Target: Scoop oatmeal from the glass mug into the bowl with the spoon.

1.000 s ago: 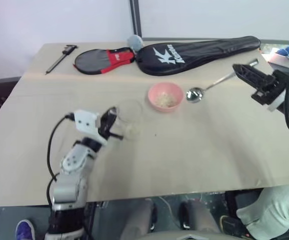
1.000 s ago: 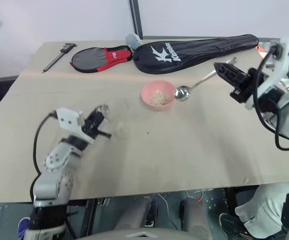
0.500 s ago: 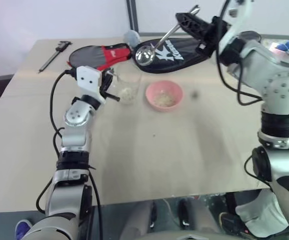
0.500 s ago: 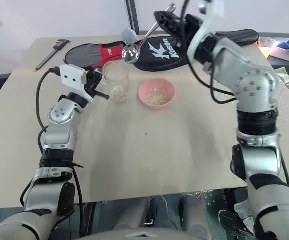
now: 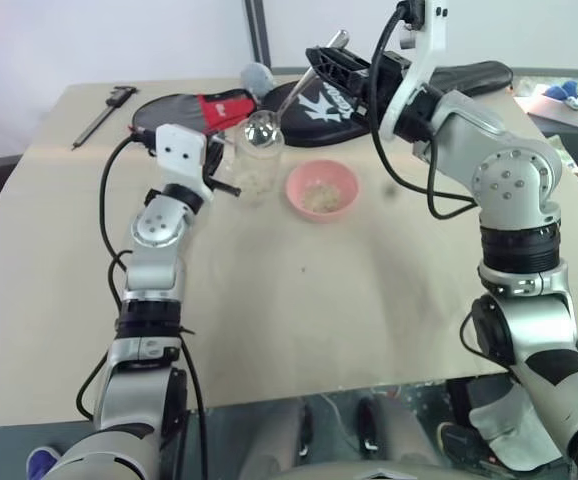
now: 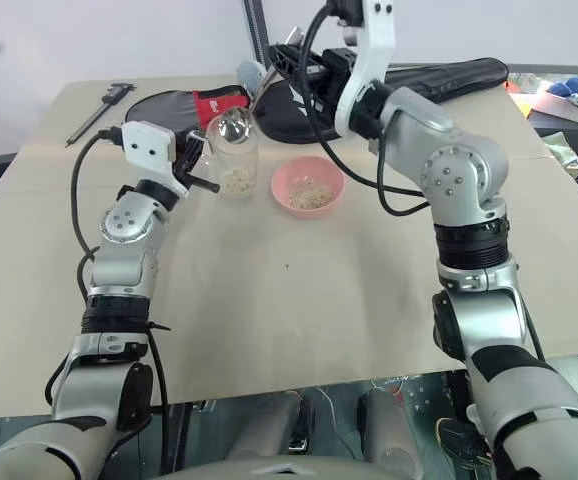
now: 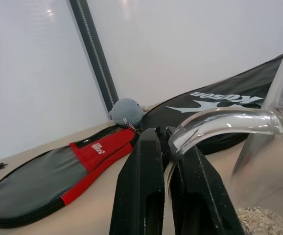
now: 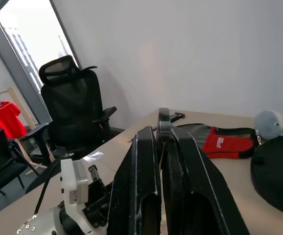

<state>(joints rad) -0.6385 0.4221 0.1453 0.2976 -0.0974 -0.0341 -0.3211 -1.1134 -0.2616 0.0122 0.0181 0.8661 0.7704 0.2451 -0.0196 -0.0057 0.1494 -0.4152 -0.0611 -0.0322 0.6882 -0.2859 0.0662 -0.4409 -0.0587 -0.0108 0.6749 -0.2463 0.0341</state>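
A: Oatmeal first: where does it sit?

B: Most of it lies at the bottom of the glass mug, upper left of centre in the right eye view. The left gripper is clamped shut on the mug's handle and steadies it on the table.

A: And has any gone over?

B: A thin layer of flakes already lies in the bowl, just to the right of the mug, so I'd judge at least one scoop delivered, or the bowl began with some; I cannot tell which.

A: The spoon?

B: The spoon hangs with its scoop at the mug's mouth, looking empty, its handle running up and right to the right gripper, which is closed on the handle.

A: So what is left?

B: By my reading, dipping into the mug, lifting a load and carrying it across to the bowl. Behind all this, at the top of the frame, lie a black racket cover and a red and grey one
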